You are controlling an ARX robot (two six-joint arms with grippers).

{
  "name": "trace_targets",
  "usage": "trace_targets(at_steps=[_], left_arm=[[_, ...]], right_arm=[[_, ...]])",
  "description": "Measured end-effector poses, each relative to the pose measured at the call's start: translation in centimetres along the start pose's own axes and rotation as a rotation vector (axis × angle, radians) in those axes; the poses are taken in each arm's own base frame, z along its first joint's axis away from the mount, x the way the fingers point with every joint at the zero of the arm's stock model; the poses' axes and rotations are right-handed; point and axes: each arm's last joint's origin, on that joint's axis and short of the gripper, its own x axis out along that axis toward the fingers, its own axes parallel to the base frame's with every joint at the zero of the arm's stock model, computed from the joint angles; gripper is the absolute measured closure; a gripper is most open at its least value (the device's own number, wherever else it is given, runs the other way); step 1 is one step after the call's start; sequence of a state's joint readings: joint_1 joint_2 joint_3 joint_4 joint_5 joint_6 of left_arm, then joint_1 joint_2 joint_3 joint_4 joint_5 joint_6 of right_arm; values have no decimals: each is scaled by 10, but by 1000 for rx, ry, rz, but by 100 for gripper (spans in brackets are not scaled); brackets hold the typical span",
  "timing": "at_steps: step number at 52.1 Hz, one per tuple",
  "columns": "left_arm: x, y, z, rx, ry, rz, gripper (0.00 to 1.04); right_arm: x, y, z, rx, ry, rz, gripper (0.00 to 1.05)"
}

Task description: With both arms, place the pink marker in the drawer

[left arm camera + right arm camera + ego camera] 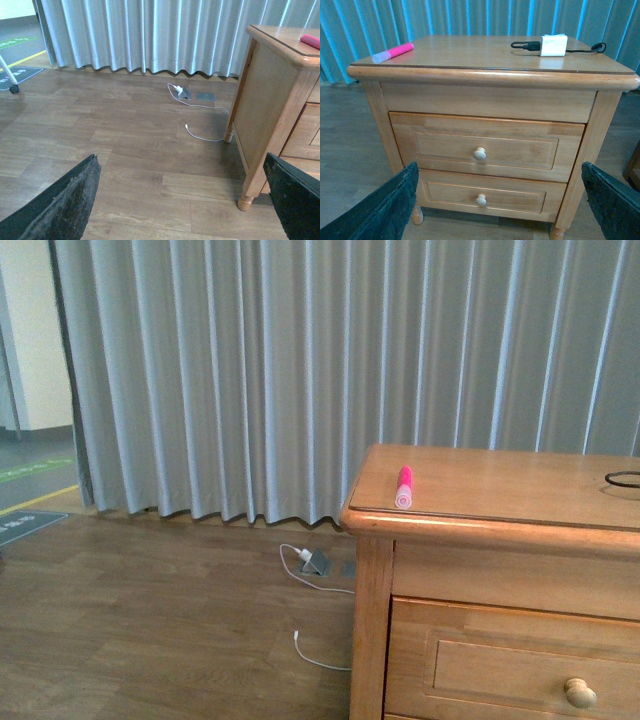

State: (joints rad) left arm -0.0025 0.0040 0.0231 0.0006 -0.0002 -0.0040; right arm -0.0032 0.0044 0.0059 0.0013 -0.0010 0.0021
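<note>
The pink marker (404,486) lies on top of the wooden dresser near its left front corner, pale cap end toward me. It also shows in the right wrist view (393,52) and at the edge of the left wrist view (310,41). The upper drawer (485,146) is closed, with a round pale knob (479,153); its knob also shows in the front view (580,693). My right gripper (502,207) is open and empty, facing the dresser front from a distance. My left gripper (185,200) is open and empty, over the floor left of the dresser.
A second closed drawer (485,196) sits below the first. A white charger with a black cable (553,45) lies on the dresser top on the right. A white cable and plug (180,92) lie on the wood floor by the grey curtain (300,370).
</note>
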Motion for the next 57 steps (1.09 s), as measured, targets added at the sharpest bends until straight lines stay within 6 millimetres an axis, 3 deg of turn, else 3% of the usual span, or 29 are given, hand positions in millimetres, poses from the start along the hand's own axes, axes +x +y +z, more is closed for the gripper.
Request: trace_targets(at_steps=[57], left_arm=[[0, 0, 0, 0, 0, 0, 6]], right_arm=[[0, 0, 0, 0, 0, 0, 8]])
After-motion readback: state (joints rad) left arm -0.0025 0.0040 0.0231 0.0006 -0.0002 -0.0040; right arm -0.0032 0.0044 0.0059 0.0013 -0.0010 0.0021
